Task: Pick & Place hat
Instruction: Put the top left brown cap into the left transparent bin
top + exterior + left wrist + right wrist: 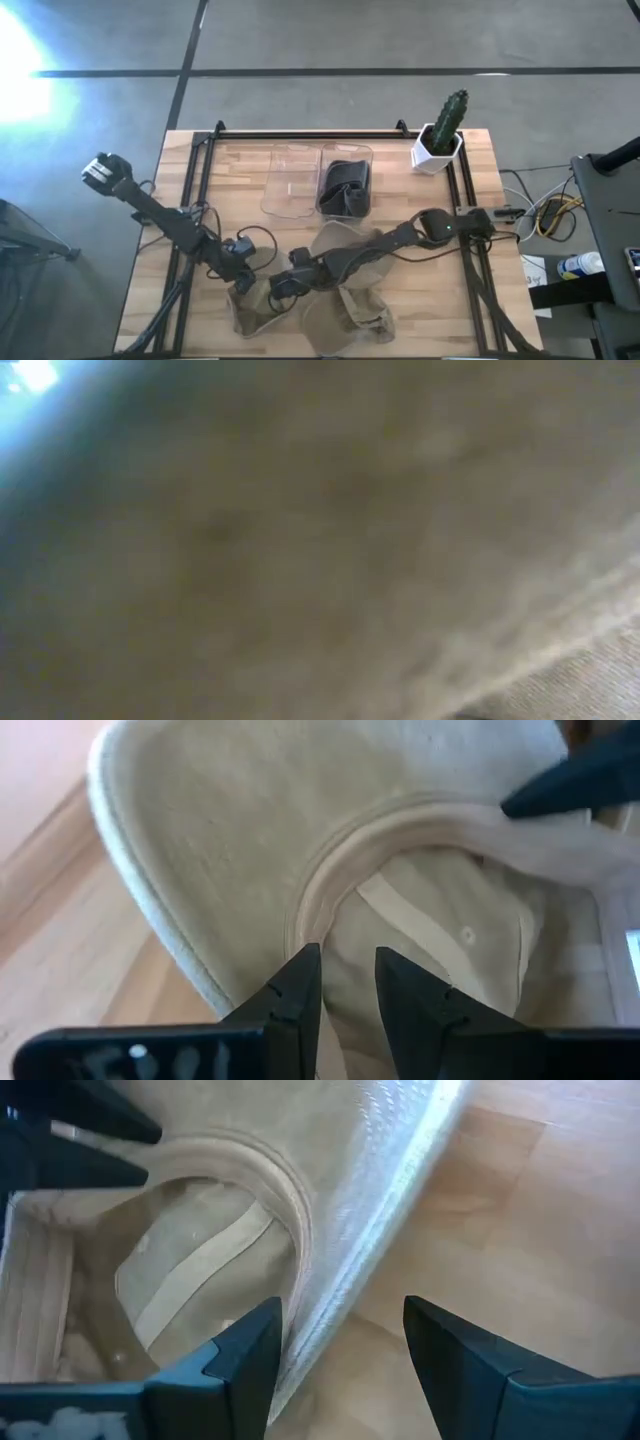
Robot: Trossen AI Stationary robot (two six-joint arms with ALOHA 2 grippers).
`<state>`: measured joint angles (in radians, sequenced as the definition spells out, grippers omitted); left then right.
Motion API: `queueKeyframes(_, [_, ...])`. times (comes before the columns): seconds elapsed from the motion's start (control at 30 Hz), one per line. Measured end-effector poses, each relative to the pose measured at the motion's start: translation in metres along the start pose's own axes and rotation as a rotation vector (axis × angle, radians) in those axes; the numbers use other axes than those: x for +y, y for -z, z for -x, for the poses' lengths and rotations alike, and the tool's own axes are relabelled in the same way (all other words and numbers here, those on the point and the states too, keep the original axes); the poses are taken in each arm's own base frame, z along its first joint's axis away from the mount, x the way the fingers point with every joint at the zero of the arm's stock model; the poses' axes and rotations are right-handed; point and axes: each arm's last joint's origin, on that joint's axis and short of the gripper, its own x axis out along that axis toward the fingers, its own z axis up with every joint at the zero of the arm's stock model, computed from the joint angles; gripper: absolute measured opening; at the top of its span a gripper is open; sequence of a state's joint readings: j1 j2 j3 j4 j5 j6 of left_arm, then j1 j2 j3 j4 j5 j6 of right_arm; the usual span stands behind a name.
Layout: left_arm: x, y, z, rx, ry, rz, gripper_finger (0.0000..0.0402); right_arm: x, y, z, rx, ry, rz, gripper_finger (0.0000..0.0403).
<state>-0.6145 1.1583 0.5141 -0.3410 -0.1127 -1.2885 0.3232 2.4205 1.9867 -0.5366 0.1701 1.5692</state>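
Pale butcher-block wood makes up the desk (500, 250), framed by black rails, and near its front edge lies a heap of beige cloth hats (350, 310), with both dark arms reaching down into it from either side. One of these, a beige bucket hat (250, 840), lies upside down, its brim spread on the wood and its hollow crown with a cream inner band facing up; the low view is filled by blurred beige fabric close against the lens. The left gripper (348, 982) sits at the front-left part of the heap, its fingers (290, 1000) drawn close with only a narrow slot between them, straddling the inner edge of the brim where it meets the crown; whether they actually pinch the cloth cannot be told. The right gripper (340, 1350) comes in from the right edge of the desk toward the same hat, about half open and holding nothing, one finger over the brim's stitched rim, the other over bare wood. Near the back edge stand two clear plastic bins, one holding a dark hat (346, 188), and a potted cactus (442, 135) occupies the back-right corner.
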Motion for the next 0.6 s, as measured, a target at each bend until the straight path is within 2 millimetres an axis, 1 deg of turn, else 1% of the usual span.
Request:
queueKeyframes(0.1, [0.002,0.005,-0.001,0.012,-0.003,0.016,0.0092,-0.005,-0.006,-0.008,-0.008,0.018,-0.010,0.0202])
queueKeyframes(0.2, [0.001,0.008,-0.001,0.019,0.001,0.018,0.0092,-0.005,-0.010,-0.010,-0.025,0.019,0.018,0.0174])
queueKeyframes(0.33, [0.000,0.009,-0.001,-0.003,0.003,0.011,0.0092,0.002,-0.015,-0.004,-0.049,-0.031,0.067,0.0101])
queueKeyframes(0.43, [0.000,0.008,-0.001,-0.029,-0.003,-0.003,0.0092,0.005,-0.019,-0.003,-0.056,-0.046,0.093,0.0038])
queueKeyframes(0.47, [0.000,0.008,-0.001,-0.036,-0.002,-0.005,0.0092,0.006,-0.020,-0.002,-0.059,-0.048,0.105,0.0023])
queueKeyframes(0.6, [-0.002,0.007,0.000,-0.048,0.022,-0.003,0.0092,0.010,-0.021,0.001,-0.060,-0.061,0.142,0.0016])
